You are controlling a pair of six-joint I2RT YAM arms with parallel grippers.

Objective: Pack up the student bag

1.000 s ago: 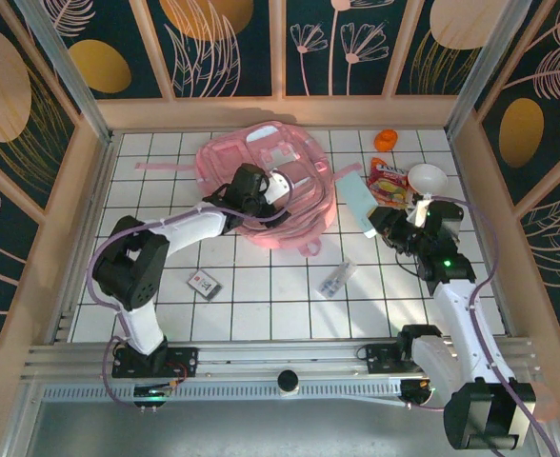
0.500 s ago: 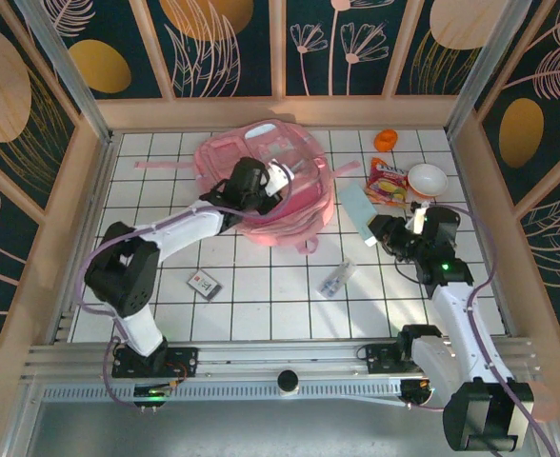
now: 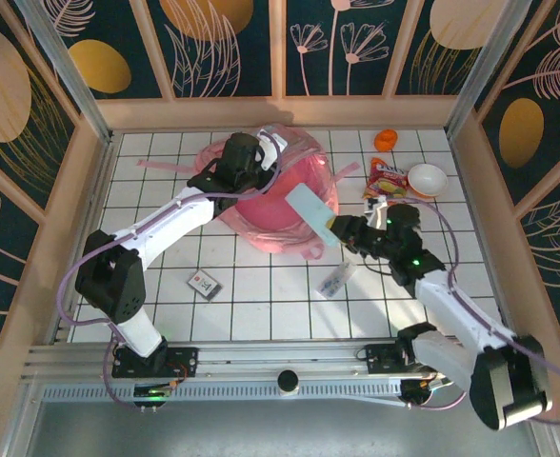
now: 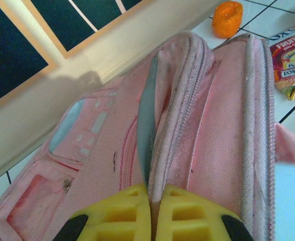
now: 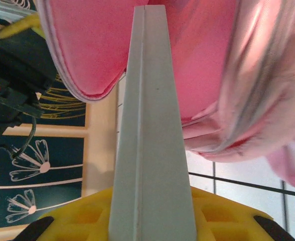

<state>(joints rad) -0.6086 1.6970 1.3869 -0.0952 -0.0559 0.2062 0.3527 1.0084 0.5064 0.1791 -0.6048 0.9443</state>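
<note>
Pink mesh student bag: left fingers pinch its ribbed zip seam; right fingers clamp a smooth, flat pale-green slab.

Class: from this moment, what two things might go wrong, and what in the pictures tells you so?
1. The left gripper pinches only a thin fold of the student bag by its zip; the fabric might slip out and the bag sag.
2. The pale flat box in the right gripper points at the bag's wall; it may push against fabric rather than enter.
</note>
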